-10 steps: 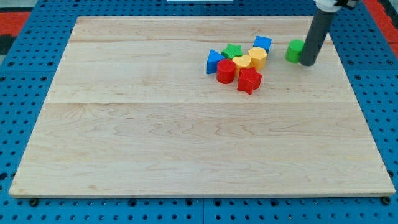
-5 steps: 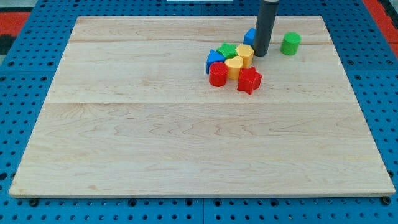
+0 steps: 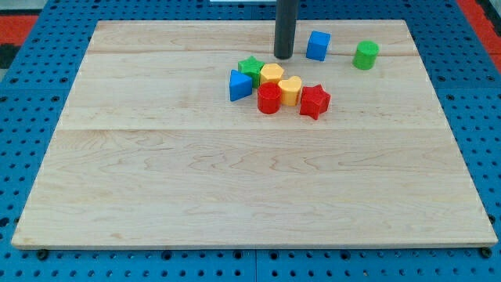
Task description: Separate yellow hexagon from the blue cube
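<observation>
tip (image 3: 283, 56) between yellow hexagon (image 3: 272, 75) and blue cube (image 3: 317, 45) | no jaws in view

A single straight rod enters from the view's top edge, and that is all of the robot that shows. It is a smooth, round cylinder of dark charcoal grey, almost black, of even width along its whole visible length, with a faint lighter sheen running down one side. No cables, screws, joints or markings can be made out on it. Its lower end, my tip (image 3: 283, 57), is cut flat and blunt, the same dark colour.
</observation>
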### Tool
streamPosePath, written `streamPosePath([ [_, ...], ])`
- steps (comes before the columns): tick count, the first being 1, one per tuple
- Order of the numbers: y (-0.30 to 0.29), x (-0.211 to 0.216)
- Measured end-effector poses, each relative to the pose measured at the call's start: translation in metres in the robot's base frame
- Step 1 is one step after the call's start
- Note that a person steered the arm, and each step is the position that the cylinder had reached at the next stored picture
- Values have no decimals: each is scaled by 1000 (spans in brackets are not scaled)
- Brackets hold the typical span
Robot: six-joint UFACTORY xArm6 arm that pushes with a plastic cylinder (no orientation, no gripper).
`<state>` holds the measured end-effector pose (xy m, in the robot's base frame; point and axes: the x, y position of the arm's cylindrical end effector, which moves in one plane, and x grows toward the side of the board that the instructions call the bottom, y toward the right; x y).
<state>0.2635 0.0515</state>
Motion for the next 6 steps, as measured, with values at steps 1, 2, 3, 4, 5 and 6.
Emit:
streamPosePath([
  [1, -1, -21],
  [2, 26, -26],
  [3, 65, -26],
  [4, 71, -26],
  [5, 74, -26],
  [6, 80, -26],
])
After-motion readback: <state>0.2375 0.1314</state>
